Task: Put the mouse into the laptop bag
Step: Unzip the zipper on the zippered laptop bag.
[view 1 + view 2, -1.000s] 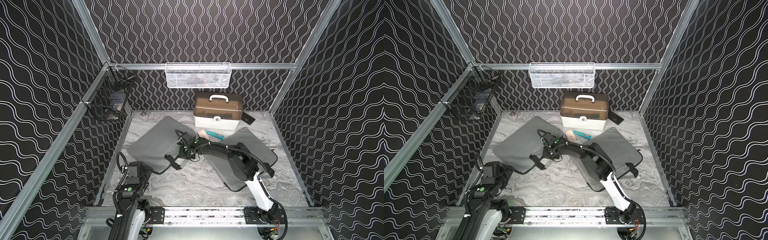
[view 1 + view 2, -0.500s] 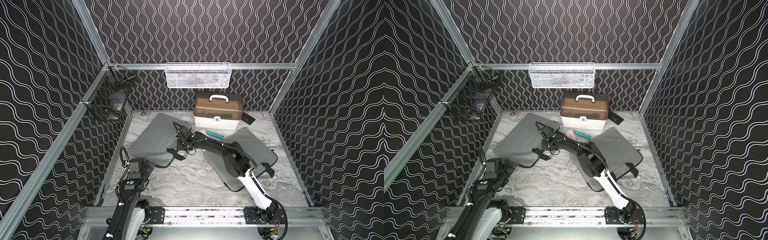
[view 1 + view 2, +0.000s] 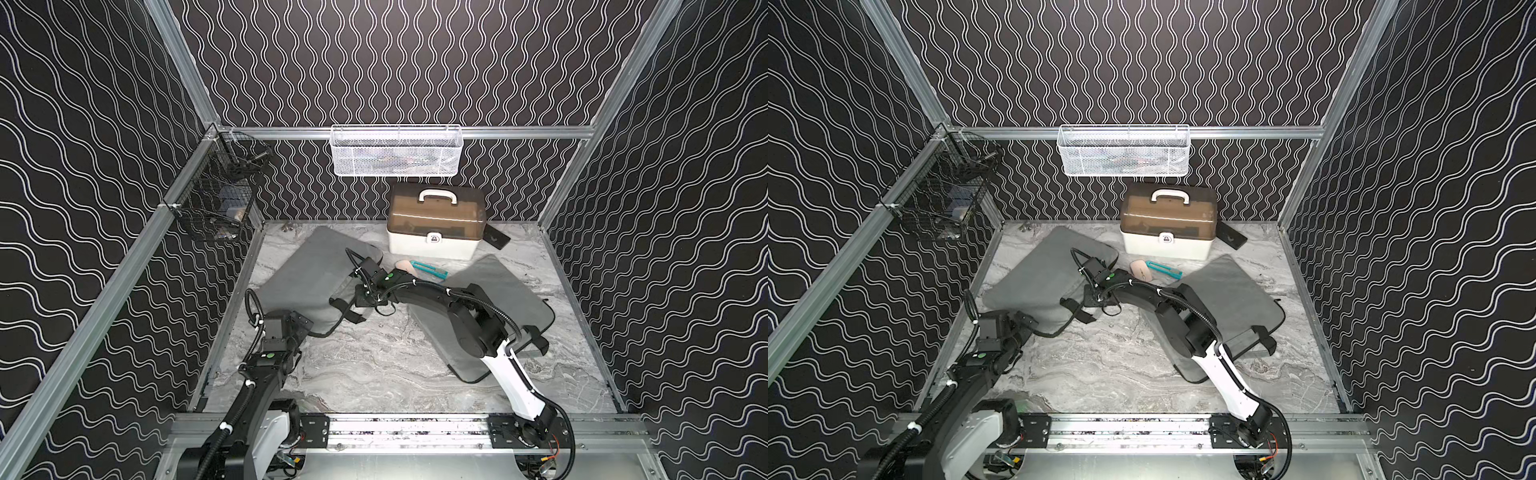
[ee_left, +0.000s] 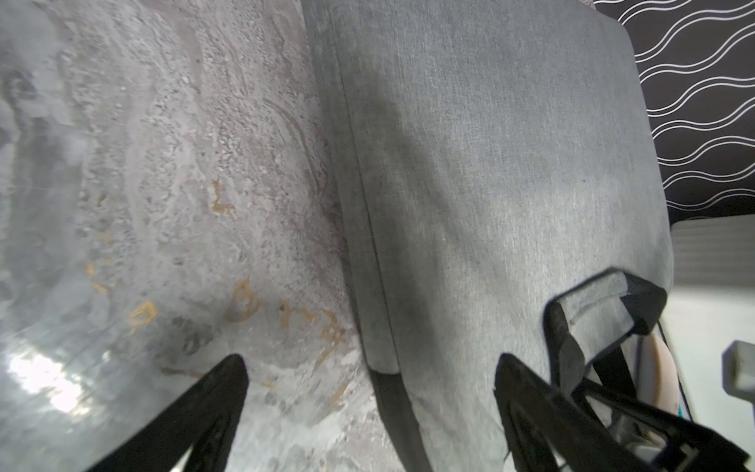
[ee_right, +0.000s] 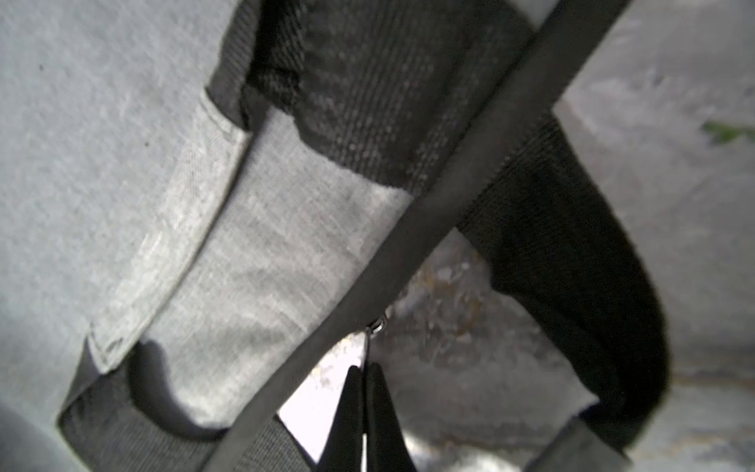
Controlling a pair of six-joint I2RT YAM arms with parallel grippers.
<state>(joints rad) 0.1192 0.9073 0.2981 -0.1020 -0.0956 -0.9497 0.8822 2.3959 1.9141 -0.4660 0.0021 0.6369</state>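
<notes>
Right fingers [image 5: 352, 408] are clenched on the small metal zip pull [image 5: 380, 325] of the flat grey fabric laptop bag [image 3: 316, 270]. Left fingers [image 4: 212, 400] are released over its near corner. The pale pink mouse [image 3: 1139, 268] lies outside on the marble worktop [image 3: 374, 365], right of it. We'd pin the bag and pull straight along the zip.

Marble table [image 3: 374, 361] bears laptop bag [image 3: 311, 270], mouse [image 3: 1139, 268], case [image 3: 434, 243], cutter [image 3: 430, 271].

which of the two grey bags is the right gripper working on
The grey bag nearer the black wire basket: the right gripper is shut at its strap edge. The other grey bag lies under that arm.
</notes>
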